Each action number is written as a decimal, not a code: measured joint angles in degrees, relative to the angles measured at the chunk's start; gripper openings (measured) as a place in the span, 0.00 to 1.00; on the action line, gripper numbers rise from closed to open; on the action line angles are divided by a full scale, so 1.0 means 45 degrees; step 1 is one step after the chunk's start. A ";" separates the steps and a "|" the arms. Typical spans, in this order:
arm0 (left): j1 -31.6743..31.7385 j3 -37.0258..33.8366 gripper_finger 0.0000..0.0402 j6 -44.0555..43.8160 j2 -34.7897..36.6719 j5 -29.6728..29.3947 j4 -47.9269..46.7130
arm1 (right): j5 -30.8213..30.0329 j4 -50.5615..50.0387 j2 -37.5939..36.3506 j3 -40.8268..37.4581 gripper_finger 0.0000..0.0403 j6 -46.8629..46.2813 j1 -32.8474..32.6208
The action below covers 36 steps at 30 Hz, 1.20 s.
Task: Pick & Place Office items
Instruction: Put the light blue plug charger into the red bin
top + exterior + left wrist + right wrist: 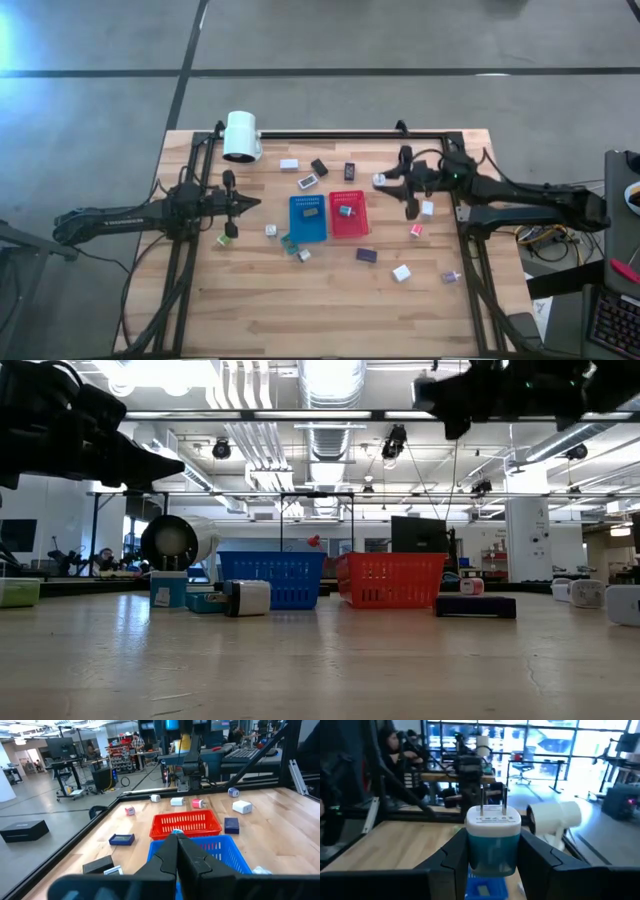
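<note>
Right wrist view, centre frame: right gripper (492, 852) pinches a teal-and-white plug adapter (492, 837), prongs up, apparently for carrying; left gripper (176, 851) waits closed, empty.

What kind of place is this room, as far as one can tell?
Probably a robotics lab or workshop. Exposed ducts run along an industrial ceiling, people sit at desks with monitors, and two robot arms work over a wooden table.
</note>
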State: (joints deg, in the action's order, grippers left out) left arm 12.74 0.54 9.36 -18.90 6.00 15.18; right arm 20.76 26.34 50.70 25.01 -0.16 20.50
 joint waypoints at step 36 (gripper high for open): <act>-0.0001 -0.0015 0.01 0.0149 0.0000 -0.0690 0.0054 | -0.2978 0.1259 -0.6175 -0.4920 0.30 -0.0244 -0.0327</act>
State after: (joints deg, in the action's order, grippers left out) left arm 12.73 0.47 10.03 -18.90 2.90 15.42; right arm 7.35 32.00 22.91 2.87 -1.26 19.03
